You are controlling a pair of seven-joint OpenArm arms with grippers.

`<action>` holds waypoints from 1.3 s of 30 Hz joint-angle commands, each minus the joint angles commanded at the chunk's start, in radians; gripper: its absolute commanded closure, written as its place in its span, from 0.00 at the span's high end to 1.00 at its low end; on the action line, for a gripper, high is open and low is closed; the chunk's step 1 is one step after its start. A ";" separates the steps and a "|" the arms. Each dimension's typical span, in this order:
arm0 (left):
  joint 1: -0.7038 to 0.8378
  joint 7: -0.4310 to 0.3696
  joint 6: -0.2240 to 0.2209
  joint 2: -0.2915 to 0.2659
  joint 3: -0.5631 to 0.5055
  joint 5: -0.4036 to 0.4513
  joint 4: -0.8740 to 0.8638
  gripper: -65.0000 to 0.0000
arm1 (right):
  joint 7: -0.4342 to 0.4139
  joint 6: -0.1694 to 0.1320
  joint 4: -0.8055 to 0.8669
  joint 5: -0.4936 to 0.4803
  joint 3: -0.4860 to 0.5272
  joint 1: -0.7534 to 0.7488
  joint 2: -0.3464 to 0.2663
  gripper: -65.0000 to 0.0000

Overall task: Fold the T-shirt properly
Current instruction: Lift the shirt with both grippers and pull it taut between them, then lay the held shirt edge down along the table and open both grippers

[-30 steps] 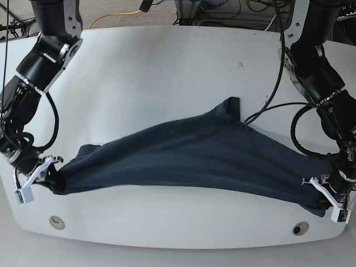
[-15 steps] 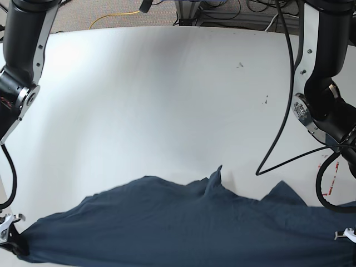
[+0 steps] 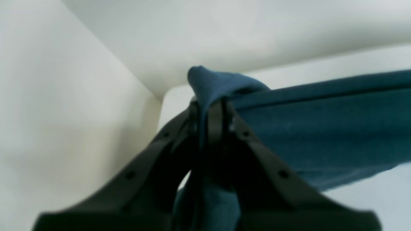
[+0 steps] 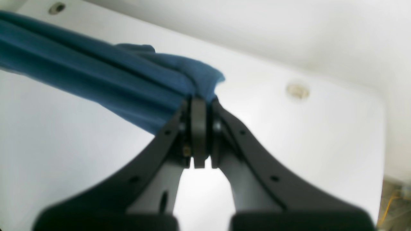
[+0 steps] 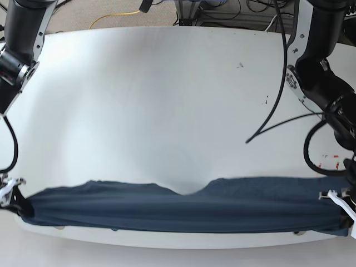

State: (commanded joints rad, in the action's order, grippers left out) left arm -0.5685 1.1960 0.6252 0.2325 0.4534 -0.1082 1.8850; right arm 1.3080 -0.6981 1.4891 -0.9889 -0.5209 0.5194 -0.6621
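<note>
I see the T-shirt point(image 5: 178, 204) stretched in a long dark blue band along the near edge of the white table point(image 5: 167, 100), held between my two arms. My left gripper point(image 3: 210, 110) is pinched closed on one bunched end of the cloth, at the base view's right. My right gripper point(image 4: 199, 102) is clamped on the other end, at that view's left
</note>
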 joint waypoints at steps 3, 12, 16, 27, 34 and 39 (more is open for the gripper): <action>0.121 -0.002 0.000 0.000 0.003 0.000 0.020 0.00 | 0.000 0.000 0.068 0.000 -0.081 -0.161 0.046 0.00; 0.466 -0.005 0.073 0.000 0.057 0.006 0.064 0.00 | 0.000 0.000 0.163 0.000 -0.290 -0.582 0.242 0.00; 0.580 -0.005 0.073 0.002 0.075 0.008 0.064 0.00 | 0.000 0.000 0.161 0.000 -0.327 -0.713 0.315 0.00; 0.790 -0.110 0.073 0.028 0.081 0.008 0.061 0.00 | 0.000 0.000 0.163 0.002 -0.341 -0.876 0.422 0.00; 0.822 -0.124 0.073 0.029 0.081 0.009 0.061 0.00 | 0.000 0.000 0.163 0.002 -0.339 -0.898 0.416 0.02; 0.847 -0.126 0.073 0.055 0.080 0.009 0.061 0.00 | 0.002 0.000 0.163 0.003 -0.339 -0.905 0.413 0.02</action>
State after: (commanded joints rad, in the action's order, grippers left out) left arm 0.2785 1.0702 0.6981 0.2877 0.5332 -0.0990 1.9463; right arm 1.3096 -0.6981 1.6517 -0.9858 -0.8600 -0.3859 -0.2493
